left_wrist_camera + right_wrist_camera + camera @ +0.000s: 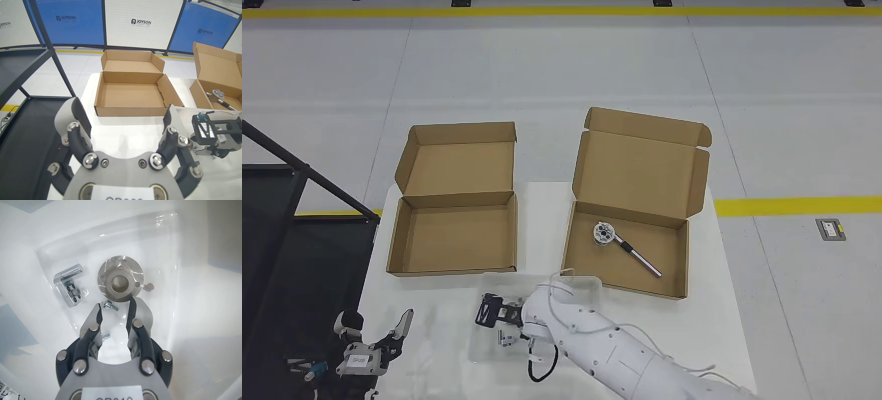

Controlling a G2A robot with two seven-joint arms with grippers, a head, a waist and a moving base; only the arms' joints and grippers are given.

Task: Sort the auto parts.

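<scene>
My right gripper [115,305] hangs open over the white bin [181,279], well above its floor. A small bolt [110,307] shows between its fingertips. Just beyond them sits a round metal flange [120,280], and a grey angle bracket [69,287] lies off to one side. A second bolt [105,336] shows under one finger. In the top view this gripper [525,320] is over the bin [582,290] at the table's front. My left gripper [122,111] is open and holds nothing, at the table's front left corner [375,325].
Two open cardboard boxes stand behind the bin. The left box [452,235] is empty. The right box [637,245] holds a flanged part [604,234] and a metal rod [640,258]. A black rack [22,106] stands just left of the table.
</scene>
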